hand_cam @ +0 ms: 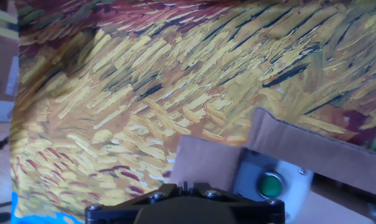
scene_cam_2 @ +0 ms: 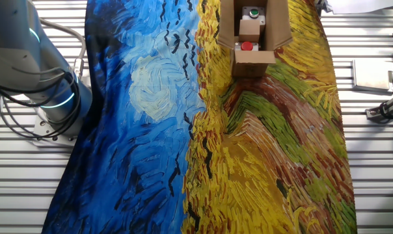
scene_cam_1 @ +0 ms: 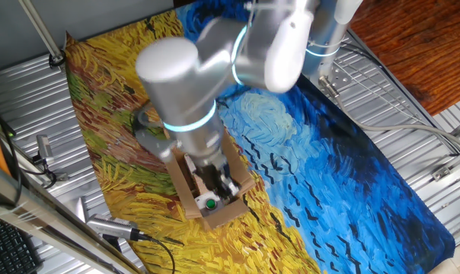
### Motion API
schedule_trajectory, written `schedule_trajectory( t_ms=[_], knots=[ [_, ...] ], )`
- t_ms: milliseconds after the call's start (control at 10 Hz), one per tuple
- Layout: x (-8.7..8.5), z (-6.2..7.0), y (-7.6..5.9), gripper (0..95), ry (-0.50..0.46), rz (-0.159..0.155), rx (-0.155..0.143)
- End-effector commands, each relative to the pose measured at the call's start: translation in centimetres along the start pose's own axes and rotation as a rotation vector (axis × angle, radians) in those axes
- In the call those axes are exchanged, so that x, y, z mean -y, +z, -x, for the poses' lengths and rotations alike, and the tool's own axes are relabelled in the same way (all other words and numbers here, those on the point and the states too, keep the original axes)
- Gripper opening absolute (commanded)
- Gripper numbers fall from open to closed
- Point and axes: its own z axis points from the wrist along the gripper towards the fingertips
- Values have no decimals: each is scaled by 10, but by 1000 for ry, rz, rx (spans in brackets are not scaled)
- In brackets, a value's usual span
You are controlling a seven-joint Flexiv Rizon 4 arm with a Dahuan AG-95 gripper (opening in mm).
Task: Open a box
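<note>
The small brown cardboard box point(scene_cam_1: 215, 199) lies on the painted cloth with its flaps spread open. Inside it is a light grey box with a green button point(scene_cam_1: 211, 203). My gripper point(scene_cam_1: 221, 185) hangs just above the box's open top, its dark fingers partly hidden by the wrist but shut. The other fixed view shows the box point(scene_cam_2: 274, 29) at the top edge, with the green button point(scene_cam_2: 253, 12) and a red button point(scene_cam_2: 247, 46); the gripper is out of that frame. The hand view shows a flap point(hand_cam: 203, 163), the green button point(hand_cam: 270, 185) and the gripper's closed fingers.
A painted cloth point(scene_cam_2: 157, 130), blue on one side and yellow on the other, covers the metal table. The arm's base point(scene_cam_2: 50, 97) with its cables stands at the cloth's blue edge. Tools and cables point(scene_cam_1: 112, 227) lie by the yellow edge. A clamp point(scene_cam_2: 385, 107) sits on the slats.
</note>
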Motion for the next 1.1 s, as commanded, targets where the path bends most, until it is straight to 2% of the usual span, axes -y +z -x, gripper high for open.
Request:
schedule_trajectory(
  t_ms=[100, 300, 400, 500, 900, 1100],
  knots=[
    [5, 0, -3, 0, -35, -49, -33],
    [5, 0, -3, 0, -104, -59, -38],
    [5, 0, -3, 0, -108, -68, -43],
    [5, 0, -3, 0, -100, -83, -44],
    [5, 0, -3, 0, -8, -98, -23],
    [6, -1, -3, 0, -8, -105, -25]
  ],
)
